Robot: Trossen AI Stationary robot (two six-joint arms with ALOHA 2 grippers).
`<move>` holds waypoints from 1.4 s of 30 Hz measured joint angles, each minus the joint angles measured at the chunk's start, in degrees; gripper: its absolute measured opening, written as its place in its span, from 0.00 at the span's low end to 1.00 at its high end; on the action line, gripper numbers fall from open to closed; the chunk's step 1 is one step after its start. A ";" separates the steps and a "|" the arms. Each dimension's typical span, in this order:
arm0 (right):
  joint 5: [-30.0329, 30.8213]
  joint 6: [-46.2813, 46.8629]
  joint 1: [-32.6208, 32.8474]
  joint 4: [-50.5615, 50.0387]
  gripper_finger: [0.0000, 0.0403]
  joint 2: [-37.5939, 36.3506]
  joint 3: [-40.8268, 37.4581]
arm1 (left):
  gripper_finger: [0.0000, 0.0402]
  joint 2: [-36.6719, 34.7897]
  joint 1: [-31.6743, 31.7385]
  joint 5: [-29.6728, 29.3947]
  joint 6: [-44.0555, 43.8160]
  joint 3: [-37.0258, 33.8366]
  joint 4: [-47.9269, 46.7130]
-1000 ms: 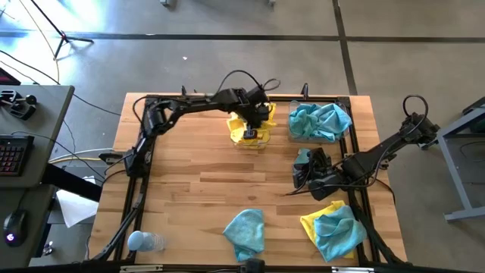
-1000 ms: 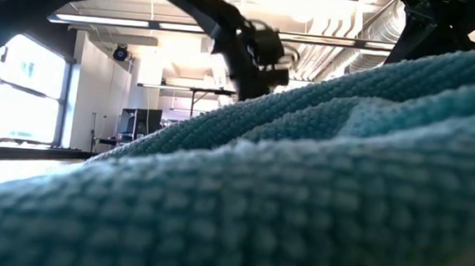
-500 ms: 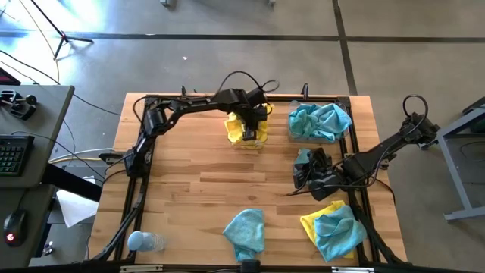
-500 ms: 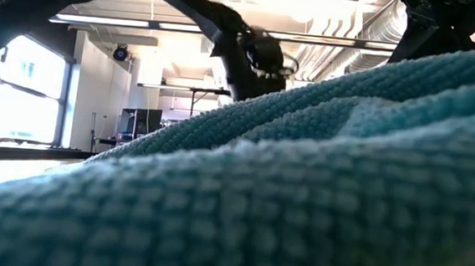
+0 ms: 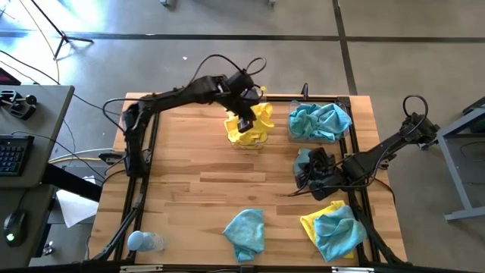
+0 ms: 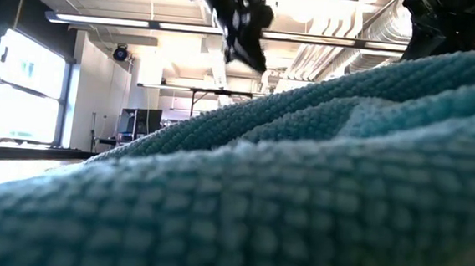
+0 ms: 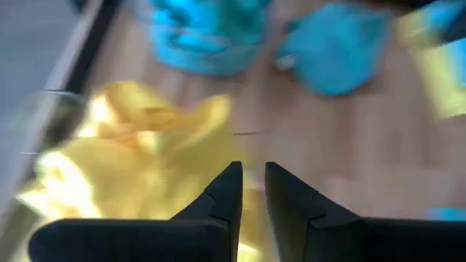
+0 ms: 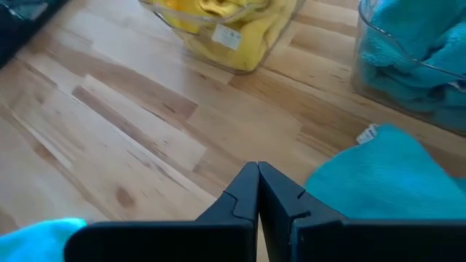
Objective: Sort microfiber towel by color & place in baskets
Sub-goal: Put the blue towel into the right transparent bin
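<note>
I see yellow towels heaped in the far basket and teal ones filling the basket beside it, but a teal towel and a yellow-and-teal pile lie unsorted at the near edge. My left gripper hovers empty, fingers slightly parted, above the yellow heap. My right gripper is pinched closed on nothing over bare wood beside another loose teal towel.

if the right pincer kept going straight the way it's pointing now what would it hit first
Probably the clear basket of yellow towels. The right pincer, shut and empty, points across bare wooden table toward it, passing beside a loose teal towel. Depth is unclear, so it might meet the tabletop first.
</note>
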 joint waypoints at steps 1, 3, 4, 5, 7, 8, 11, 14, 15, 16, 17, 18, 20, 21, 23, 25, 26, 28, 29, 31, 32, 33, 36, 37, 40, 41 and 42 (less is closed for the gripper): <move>-0.42 -0.19 0.00 -0.50 0.00 0.00 0.00 | 0.12 -1.18 -0.44 1.98 -1.76 0.00 -0.70; -1.61 -1.97 -0.01 -1.71 0.00 0.00 0.00 | 0.12 -3.04 -1.96 4.39 -4.53 0.00 -1.69; -2.27 -2.50 -0.07 -2.11 0.00 0.01 0.00 | 0.12 -3.98 -2.89 4.52 -5.47 0.02 -1.89; -2.65 -2.74 -0.06 -2.38 0.00 0.02 0.00 | 0.12 -4.69 -4.06 4.41 -6.24 -0.10 -2.44; -2.85 -3.33 -0.04 -2.71 0.00 0.00 0.00 | 0.12 -5.94 -7.10 4.23 -7.18 -1.10 -1.92; -2.77 -4.42 -0.06 -2.86 0.00 0.02 0.00 | 0.12 -6.64 -8.92 4.79 -7.18 -2.18 -0.98; -2.57 -8.09 -0.07 -2.80 0.00 0.02 0.00 | 0.12 -8.82 -14.82 6.10 -9.41 -8.01 5.76; -2.54 -9.84 -0.07 -2.67 0.00 0.02 0.00 | 0.12 -11.10 -19.90 4.05 -14.61 -16.77 16.48; -2.54 -10.08 -0.07 -2.65 0.00 0.02 0.00 | 0.12 -11.96 -21.16 2.85 -16.62 -19.92 20.66; -2.54 -10.08 -0.05 -2.55 0.00 0.02 0.00 | 0.12 -12.95 -22.28 1.59 -18.73 -22.97 24.57; -2.54 -10.08 -0.04 -2.48 0.00 0.02 0.00 | 0.12 -14.04 -23.32 0.42 -20.81 -26.00 28.11; -2.54 -10.11 -0.04 -2.41 0.00 0.02 0.00 | 0.12 -15.36 -24.26 -0.64 -22.76 -28.84 31.33; -2.54 -10.28 -0.04 -2.30 0.00 0.02 0.00 | 0.12 -17.99 -26.17 -3.63 -26.33 -34.60 37.30; -2.54 -10.28 -0.04 -2.30 0.00 0.02 0.00 | 0.12 -19.46 -27.18 -5.33 -27.46 -37.32 39.21; -2.54 -10.28 -0.04 -2.20 0.00 0.02 0.00 | 0.12 -22.29 -29.00 -8.55 -28.64 -42.24 43.41; -2.67 -10.28 -0.04 -1.64 0.00 0.01 0.00 | 0.12 -25.63 -30.76 -11.90 -28.85 -46.53 45.97; -3.14 -10.29 -0.04 -1.12 0.00 0.00 0.00 | 0.12 -27.38 -31.39 -13.36 -29.05 -48.35 47.06; -5.03 -10.28 -0.04 -0.40 0.00 0.02 0.00 | 0.12 -30.81 -32.40 -15.77 -29.13 -51.76 47.65; -5.90 -10.28 -0.04 0.26 0.00 0.00 0.01 | 0.12 -32.59 -32.69 -16.78 -29.17 -53.41 47.40; -7.91 -10.18 0.05 0.10 0.00 0.10 0.58 | 0.12 -35.89 -32.99 -18.43 -29.20 -56.54 47.75; -8.61 -10.08 0.07 0.06 0.00 0.26 1.35 | 0.12 -37.66 -33.09 -19.00 -29.15 -58.11 47.69; -8.80 -10.08 0.07 -0.03 0.00 0.61 2.41 | 0.12 -39.41 -33.14 -19.25 -29.09 -59.66 48.20; -9.91 -9.77 0.04 -3.67 0.00 3.38 7.61 | 0.12 -44.45 -33.14 -19.26 -29.09 -64.53 49.61; -10.26 -9.80 0.04 -5.50 0.00 4.92 9.88 | 0.12 -46.16 -33.14 -19.26 -29.06 -66.10 49.90; -13.40 -9.56 -0.27 -13.08 0.00 10.59 17.63 | 0.12 -51.37 -33.14 -19.26 -29.11 -70.34 50.67; -14.93 -8.79 -0.56 -15.76 0.00 12.54 19.98 | 0.12 -53.05 -33.12 -19.26 -29.13 -71.51 50.69; -16.73 -8.03 -0.89 -18.51 0.00 14.41 22.29 | 0.12 -54.79 -33.12 -19.21 -29.15 -72.66 50.68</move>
